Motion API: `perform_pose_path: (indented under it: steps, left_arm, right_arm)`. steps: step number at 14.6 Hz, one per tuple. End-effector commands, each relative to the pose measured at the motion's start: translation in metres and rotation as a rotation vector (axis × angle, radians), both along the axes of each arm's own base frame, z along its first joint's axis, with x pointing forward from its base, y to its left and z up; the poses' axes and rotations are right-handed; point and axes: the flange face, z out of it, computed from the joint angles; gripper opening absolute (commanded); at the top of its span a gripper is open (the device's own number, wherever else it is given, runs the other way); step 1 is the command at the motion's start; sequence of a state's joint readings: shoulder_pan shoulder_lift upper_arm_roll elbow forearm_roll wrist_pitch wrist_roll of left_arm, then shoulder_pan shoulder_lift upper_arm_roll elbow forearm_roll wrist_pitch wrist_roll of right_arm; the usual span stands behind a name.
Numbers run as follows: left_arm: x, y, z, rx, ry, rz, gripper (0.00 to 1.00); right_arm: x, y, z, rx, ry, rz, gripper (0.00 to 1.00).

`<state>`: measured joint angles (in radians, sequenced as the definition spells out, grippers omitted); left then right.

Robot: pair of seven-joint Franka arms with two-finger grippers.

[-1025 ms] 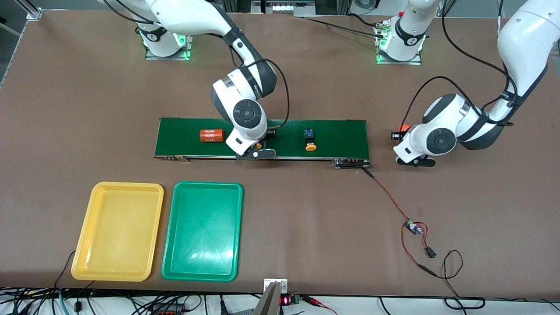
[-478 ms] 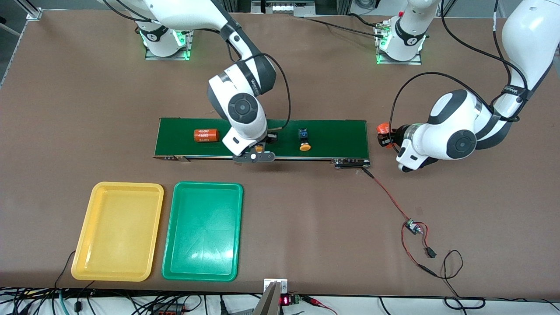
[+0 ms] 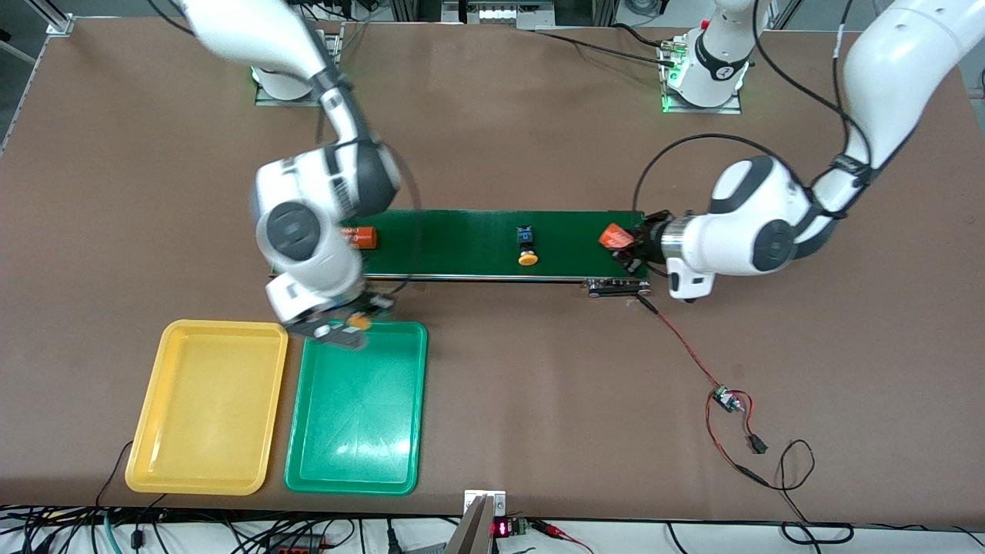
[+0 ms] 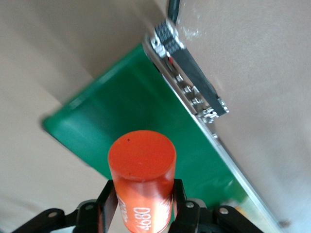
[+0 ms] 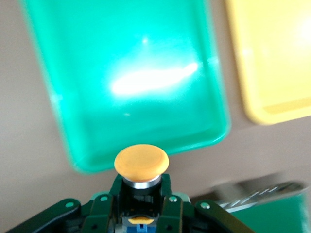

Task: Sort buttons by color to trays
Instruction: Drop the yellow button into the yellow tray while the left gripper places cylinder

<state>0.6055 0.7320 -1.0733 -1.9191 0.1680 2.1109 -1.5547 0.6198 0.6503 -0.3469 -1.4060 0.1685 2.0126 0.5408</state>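
Brown surface (image 3: 539,138) carries everything. Long dark-green conveyor belt (image 3: 462,231) runs across the middle, its metal end bracket (image 4: 194,77) at the left arm's end. Two trays sit side by side nearer the front camera than the belt, toward the right arm's end: yellow tray (image 3: 204,408) at the outer end, green tray (image 3: 362,415) just beside it; both hold nothing.

Right tool (image 3: 348,323) hangs over the green tray's rim on the belt side, near the corner next to the yellow tray. It pinches a yellow-capped button (image 5: 141,162), fingers (image 5: 167,204) pressed on the black body, cap pointing away from the wrist; in the right wrist view, the green tray lies below the cap and the yellow tray off to one side.

Left tool (image 3: 632,248) is over the belt's end at the left arm's end. It pinches an orange cylinder with white print (image 4: 142,182), fingers (image 4: 108,206) clamped on its sides, flat end facing away from the wrist.

A second orange cylinder (image 3: 360,238) lies on the belt, partly hidden by the right arm. A second yellow-capped button (image 3: 526,247) lies on the belt around mid-length, cap toward the front camera, well apart from both tools.

Red-black wire with a small circuit board (image 3: 723,398) trails from the bracket across the surface.
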Motion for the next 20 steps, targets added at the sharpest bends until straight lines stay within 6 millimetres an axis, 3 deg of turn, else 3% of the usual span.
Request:
perform_pose_path:
  steps: [1, 4, 5, 6, 7, 9, 13, 14, 15, 16, 17, 18, 20]
  left_arm:
    - [0.006, -0.004, -0.014, 0.036, 0.071, 0.177, 0.19]
    - [0.005, -0.007, -0.026, 0.045, 0.119, 0.291, 0.21]
    - [0.006, -0.008, -0.027, 0.049, 0.126, 0.319, 0.31]
    - [0.006, -0.008, -0.027, 0.056, 0.134, 0.333, 0.71]
    - [0.004, -0.012, -0.025, 0.063, 0.132, 0.318, 1.00]
    - [0.007, -0.011, -0.017, 0.073, 0.118, 0.308, 1.00]
    - [0.035, 0.016, 0.021, 0.172, 0.127, 0.241, 1.00]
    - [0.037, 0.024, 0.025, 0.223, 0.115, 0.184, 1.00]
    - [0.038, 0.032, 0.026, 0.263, 0.093, 0.120, 1.00]
    - [0.038, 0.042, 0.024, 0.291, 0.080, 0.063, 1.00]
    - [0.039, 0.052, 0.021, 0.310, 0.065, 0.006, 1.00]
    - [0.039, 0.069, 0.016, 0.327, 0.055, -0.085, 1.00]
    - [0.037, 0.107, 0.002, 0.298, 0.072, -0.334, 1.00]
  right_arm:
    - [0.034, -0.086, -0.010, -0.013, 0.005, 0.001, 0.00]
    - [0.058, -0.168, -0.037, -0.038, 0.017, 0.073, 0.00]
    - [0.064, -0.193, -0.048, -0.057, 0.010, 0.091, 0.00]
    - [0.067, -0.214, -0.060, -0.085, 0.007, 0.100, 0.00]
    - [0.069, -0.232, -0.070, -0.097, 0.000, 0.092, 0.00]
    - [0.071, -0.258, -0.092, -0.111, 0.003, 0.098, 0.00]
    - [0.073, -0.322, -0.133, -0.134, -0.027, 0.207, 0.00]
    - [0.073, -0.323, -0.137, -0.136, -0.028, 0.226, 0.01]
    - [0.073, -0.323, -0.135, -0.137, -0.029, 0.229, 0.08]
    - [0.073, -0.322, -0.135, -0.136, -0.030, 0.228, 0.42]
    - [0.073, -0.321, -0.133, -0.131, -0.034, 0.224, 0.99]
    - [0.074, -0.320, -0.125, -0.126, -0.039, 0.220, 1.00]
    - [0.077, -0.299, -0.105, -0.094, -0.057, 0.223, 1.00]
